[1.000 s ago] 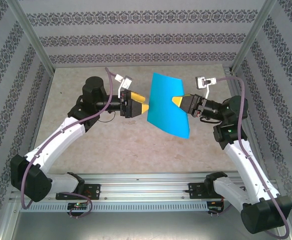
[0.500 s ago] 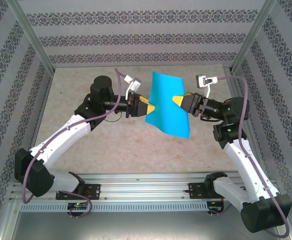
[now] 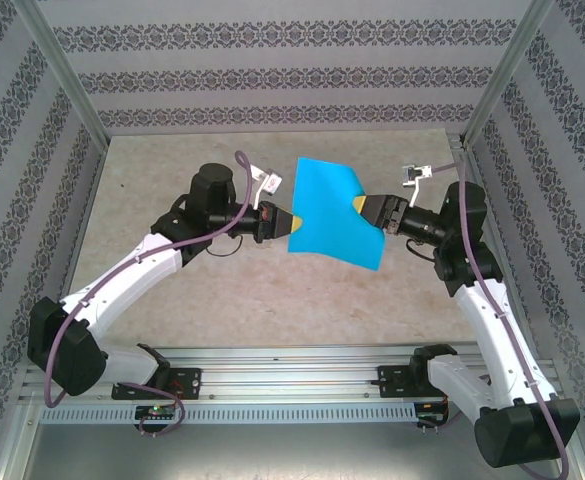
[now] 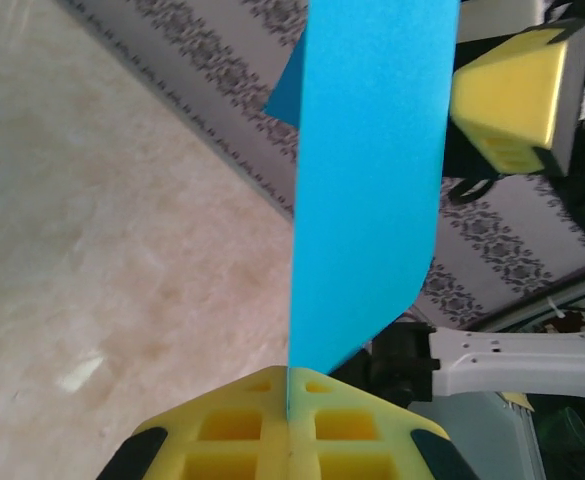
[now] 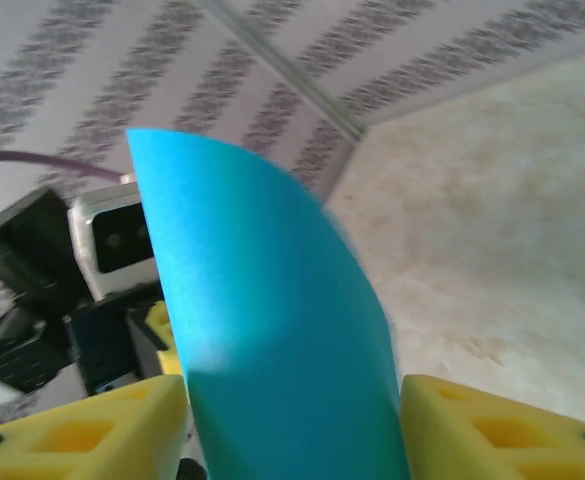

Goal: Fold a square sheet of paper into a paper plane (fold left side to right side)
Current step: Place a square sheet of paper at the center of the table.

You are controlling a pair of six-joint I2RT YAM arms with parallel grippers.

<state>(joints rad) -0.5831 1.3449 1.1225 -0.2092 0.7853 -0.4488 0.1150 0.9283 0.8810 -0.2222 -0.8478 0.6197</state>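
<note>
- Since a second ago your left claw [image 3: 291, 222] has closed on the left edge of the square sheet of paper [image 3: 332, 215].
- Your left wrist view shows the left claw [image 4: 287, 402] shut tight on that edge: the two yellow pads meet and the blue paper runs straight into the seam between them.
- From there the sheet stands up and away from the pads, seen nearly edge-on, and one yellow pad of the other claw sits beyond it to the right.
- Your right claw [image 3: 364, 206] sits at the sheet's right edge, with one yellow tip lying over the blue face in the top view.
- Your right wrist view shows its fingers [image 5: 82, 430] spread well apart, and the sheet fills the gap between them, face to the camera.
- You cannot tell whether those fingers touch the paper.
- Between the two claws the sheet hangs in the air, curved and tilted, clear of the bench [image 3: 172, 170].
</note>
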